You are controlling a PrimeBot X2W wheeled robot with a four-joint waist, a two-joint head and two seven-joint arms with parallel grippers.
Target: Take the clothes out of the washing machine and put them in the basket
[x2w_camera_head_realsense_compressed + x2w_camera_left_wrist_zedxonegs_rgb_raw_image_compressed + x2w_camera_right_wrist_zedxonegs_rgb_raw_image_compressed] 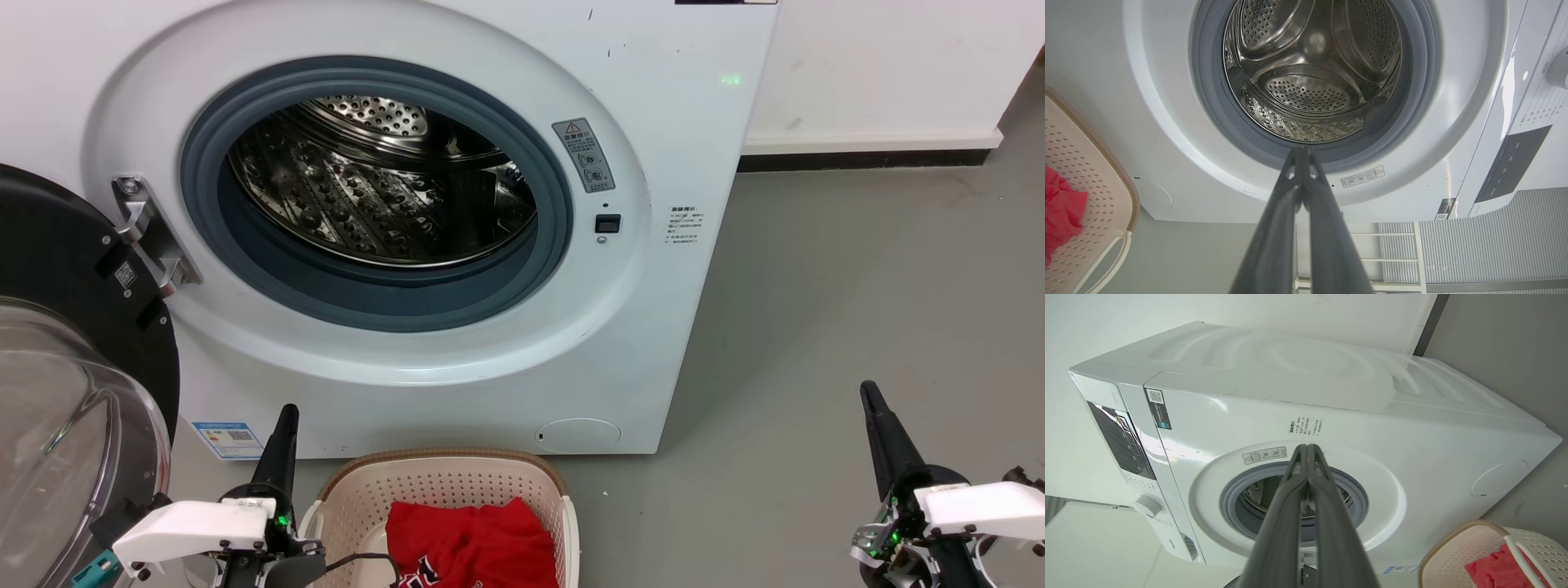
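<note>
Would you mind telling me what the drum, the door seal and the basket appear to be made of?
Drum: shiny perforated metal, likely stainless steel, mirror-like reflections. Door seal: matte grey, probably rubber. Basket: cream moulded plastic with holes; its brown rim looks woven, perhaps patterned.

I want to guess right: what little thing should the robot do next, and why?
Probably just rest: the drum of the washing machine looks empty, the clothes lie in the basket, and the left gripper and right gripper are shut on nothing.
</note>
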